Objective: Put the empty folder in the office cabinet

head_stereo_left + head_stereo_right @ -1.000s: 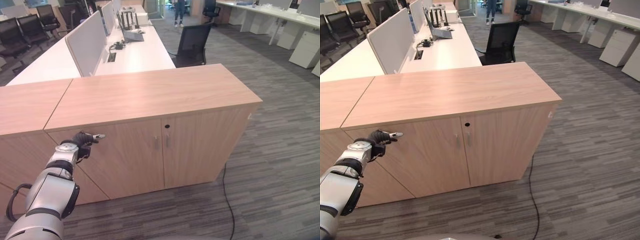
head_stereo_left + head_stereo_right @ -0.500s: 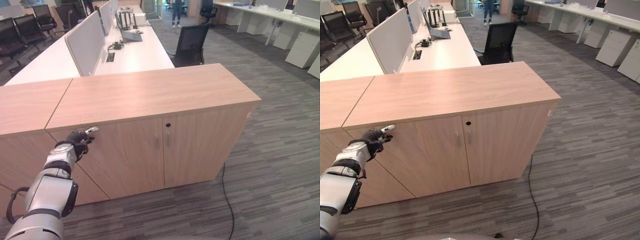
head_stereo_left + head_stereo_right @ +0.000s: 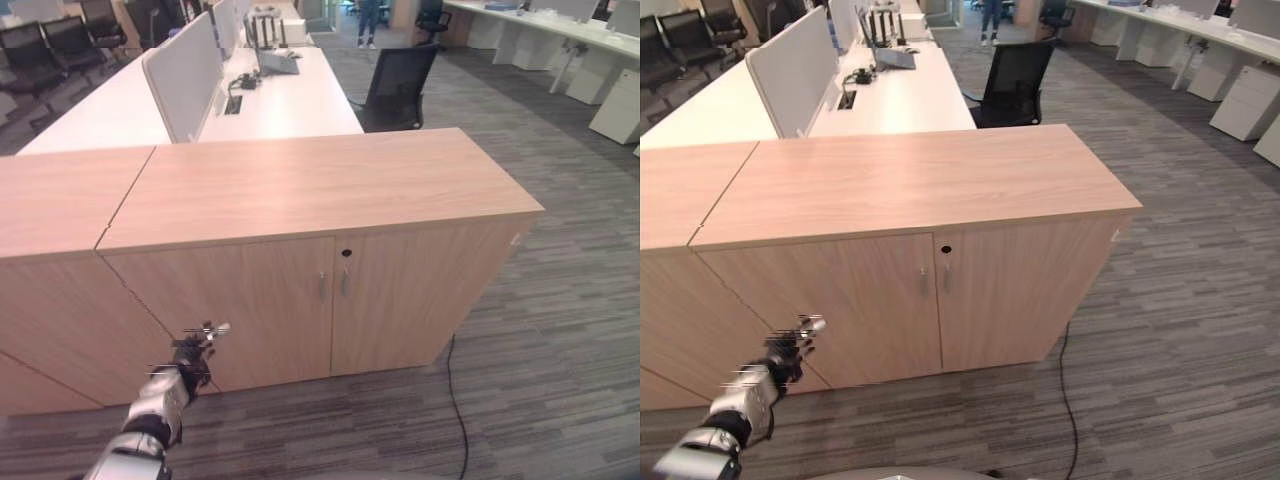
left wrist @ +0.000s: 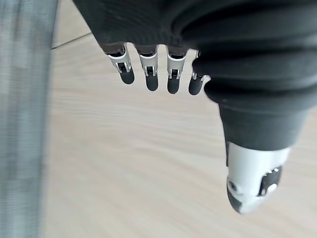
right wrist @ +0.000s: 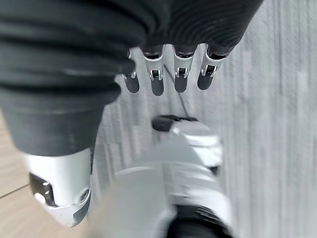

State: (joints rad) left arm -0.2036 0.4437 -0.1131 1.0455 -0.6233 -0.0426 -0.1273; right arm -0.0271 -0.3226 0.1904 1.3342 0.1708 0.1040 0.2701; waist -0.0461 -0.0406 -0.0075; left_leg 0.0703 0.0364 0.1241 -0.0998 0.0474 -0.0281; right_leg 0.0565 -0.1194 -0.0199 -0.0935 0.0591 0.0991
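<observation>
cabinet: a low wooden office cabinet [image 3: 330,190] stands on grey striped carpet [image 3: 560,330], its two front doors [image 3: 300,310] closed, with two small metal handles [image 3: 333,284] side by side at the seam and a dark keyhole [image 3: 346,253] just above them.
neighbouring unit: a second wooden unit [image 3: 50,210] adjoins the cabinet on the robot's left, standing in line with it.
left hand: the left hand [image 3: 196,346] is raised in front of the lower part of the left door, apart from the handles. in the left wrist view its fingers [image 4: 149,79] and thumb [image 4: 252,186] are relaxed and extended, grasping nothing, with the wood panel past them.
right hand: in the right wrist view the right hand [image 5: 59,183] hangs over the carpet with fingers [image 5: 181,79] loosely straight, holding nothing.
folder: i cannot tell where the folder is; neither hand carries it.
background: a long white desk [image 3: 280,95] with a pale divider screen [image 3: 185,70] runs behind the cabinet, a black office chair [image 3: 400,85] beside it.
</observation>
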